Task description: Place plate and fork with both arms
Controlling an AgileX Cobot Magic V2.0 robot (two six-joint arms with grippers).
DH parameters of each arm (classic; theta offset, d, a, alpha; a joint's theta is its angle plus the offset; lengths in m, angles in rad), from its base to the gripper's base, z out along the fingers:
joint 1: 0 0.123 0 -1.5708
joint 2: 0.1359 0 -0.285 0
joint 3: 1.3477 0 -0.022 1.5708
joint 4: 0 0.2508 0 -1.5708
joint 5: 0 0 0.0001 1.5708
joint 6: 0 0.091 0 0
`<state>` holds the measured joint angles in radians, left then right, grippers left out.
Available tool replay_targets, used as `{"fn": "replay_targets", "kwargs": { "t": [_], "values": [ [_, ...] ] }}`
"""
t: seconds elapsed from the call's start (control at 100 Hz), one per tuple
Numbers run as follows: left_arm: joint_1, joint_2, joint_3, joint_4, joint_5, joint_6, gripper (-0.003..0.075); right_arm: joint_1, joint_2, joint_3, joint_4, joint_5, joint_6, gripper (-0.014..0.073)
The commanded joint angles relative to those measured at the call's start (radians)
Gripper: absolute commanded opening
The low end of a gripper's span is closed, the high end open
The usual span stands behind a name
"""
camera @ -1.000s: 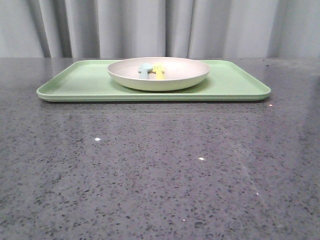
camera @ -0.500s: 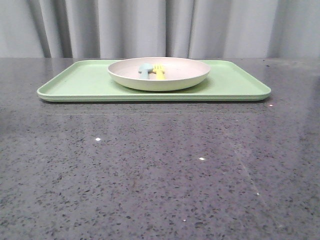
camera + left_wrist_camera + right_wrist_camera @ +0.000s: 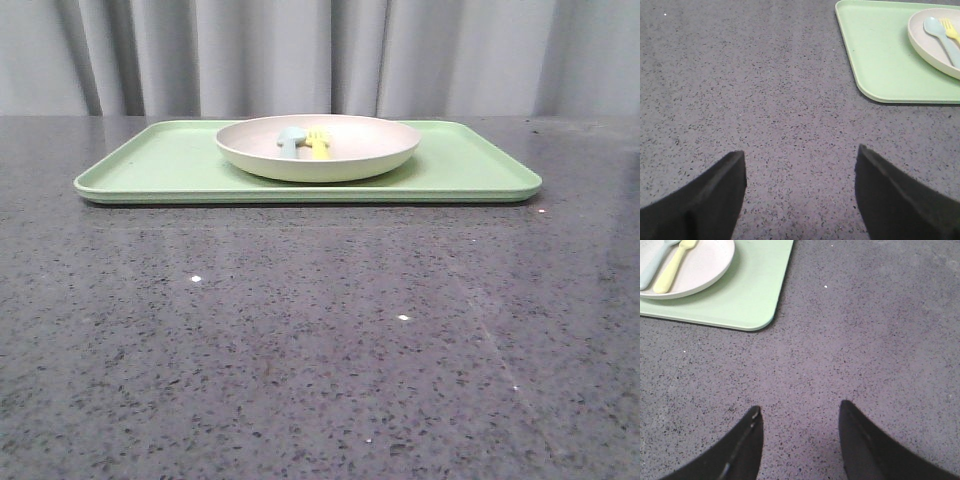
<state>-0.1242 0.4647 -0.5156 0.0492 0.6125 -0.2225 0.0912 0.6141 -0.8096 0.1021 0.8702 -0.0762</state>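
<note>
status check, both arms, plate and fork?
Left gripper and right gripper open, empty, over bare table. Fork beside spoon in plate, plate on tray. Nothing blocking.

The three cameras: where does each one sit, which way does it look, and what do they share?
Front view: low over the table, facing forward at the tray with the plate; no arm shows.
Left wrist view: above the table, behind the open left pincer, tray corner ahead.
Right wrist view: above the table, behind the open right pincer, another tray corner ahead.
All three share the tray, plate, fork and spoon.
</note>
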Motion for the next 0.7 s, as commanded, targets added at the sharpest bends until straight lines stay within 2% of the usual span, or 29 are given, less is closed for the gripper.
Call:
{"fn": "replay_targets", "kwargs": {
  "t": [0.0,0.15,0.31,0.5,0.69],
  "values": [
    [0.000,-0.019,-0.013,-0.008,-0.075,-0.013,0.0459,-0.003,0.009,-0.034,-0.005,-0.055,-0.007,0.0365],
    [0.000,-0.022,-0.013,-0.008,-0.073,-0.013,0.0459,-0.003,0.009,-0.034,0.007,-0.066,-0.007,0.0365],
    [0.000,-0.022,-0.013,-0.008,-0.073,-0.013,0.0459,-0.003,0.049,-0.072,0.089,-0.073,-0.007,0.0365],
    [0.000,-0.022,-0.013,-0.008,-0.079,-0.013,0.0459,0.009,0.196,-0.206,0.160,-0.051,-0.008,0.0365],
    [0.000,-0.022,-0.013,-0.008,-0.079,-0.013,0.0459,0.100,0.382,-0.380,0.168,-0.063,-0.008,0.0365]
  ]
}}
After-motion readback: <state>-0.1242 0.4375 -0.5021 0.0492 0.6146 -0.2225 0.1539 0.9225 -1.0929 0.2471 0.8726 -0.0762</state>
